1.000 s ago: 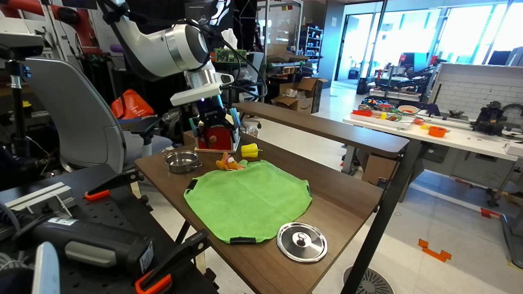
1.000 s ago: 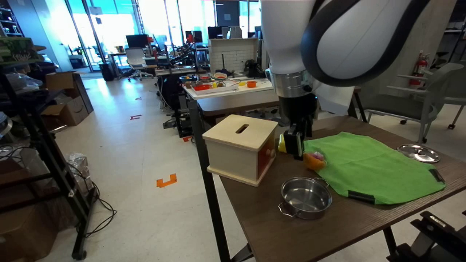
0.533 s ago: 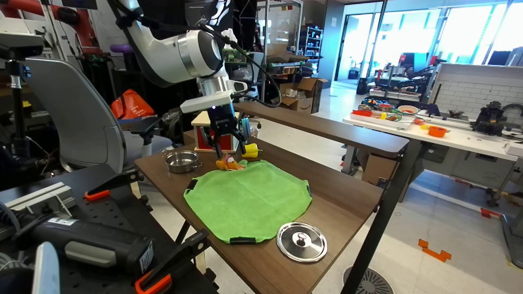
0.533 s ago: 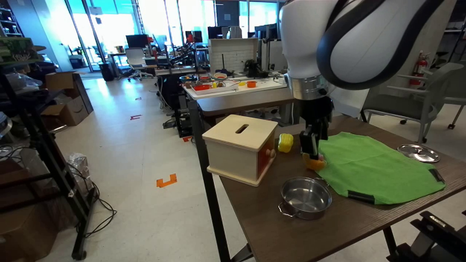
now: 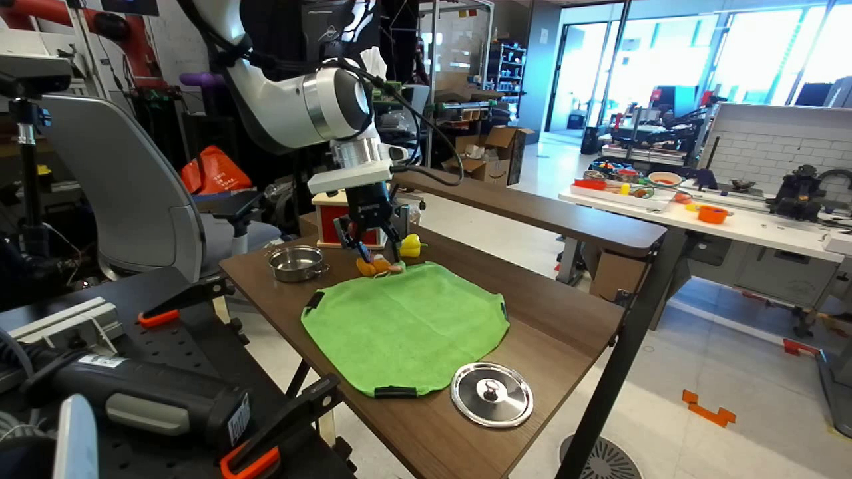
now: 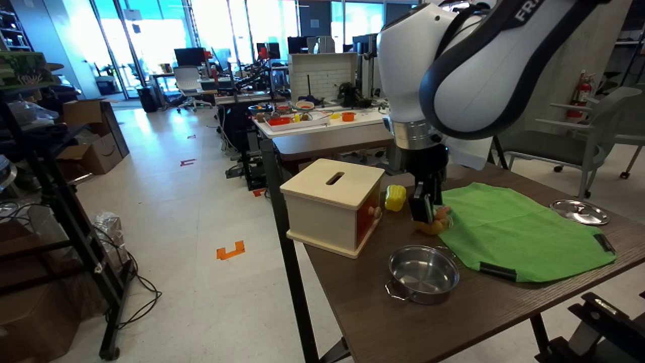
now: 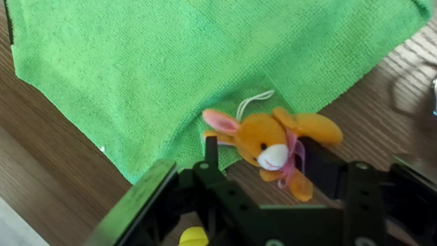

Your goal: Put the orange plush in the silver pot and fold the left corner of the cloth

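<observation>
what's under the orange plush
In the wrist view, the orange plush has green cloth showing around its ears and brown table beside its limbs. Directly beneath, everything is covered by the plush itself, but the cloth's edge can be seen running in under it.

Lab, as I read it from my remote feeds: red robot arm (image 5: 138,56), cluttered workbench (image 5: 752,229), desk monitors (image 6: 190,57), orange floor tape (image 6: 232,253).

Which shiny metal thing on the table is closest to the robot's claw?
The open silver pot; the knobbed silver lid lies farther from the gripper, across the green cloth.
</observation>
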